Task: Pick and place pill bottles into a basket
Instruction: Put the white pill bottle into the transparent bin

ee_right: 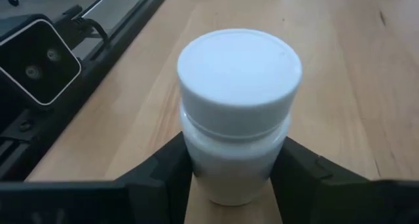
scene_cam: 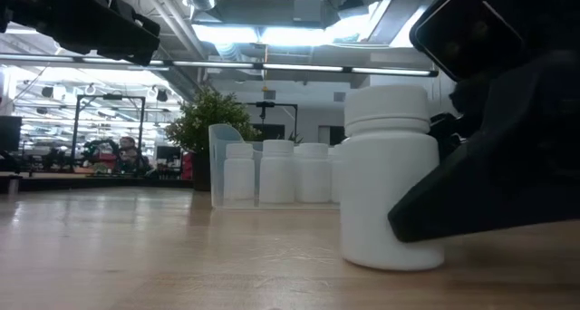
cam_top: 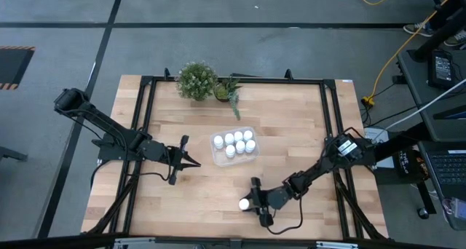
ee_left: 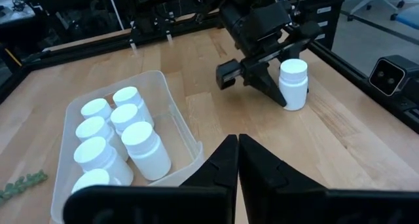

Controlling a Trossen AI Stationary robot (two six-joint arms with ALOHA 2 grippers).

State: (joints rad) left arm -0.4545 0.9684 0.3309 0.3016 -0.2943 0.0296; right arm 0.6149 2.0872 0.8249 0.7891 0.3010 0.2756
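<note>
At the table's (cam_top: pixel 291 132) near edge, right of centre, the right gripper (cam_top: pixel 250 203) pinches a lone white pill bottle (cam_top: pixel 244 204) standing upright on the wood, one dark finger (ee_right: pixel 163 168) pressed to each side of its body below the cap. Near the table's middle sits the clear plastic basket (cam_top: pixel 215 153), holding seven more capped pill bottles (cam_top: pixel 239 142) upright in two rows. The left gripper (cam_top: pixel 195 162) waits left of the basket, its fingers pressed together and holding nothing. A potted plant (cam_top: pixel 196 80) stands at the far edge.
</note>
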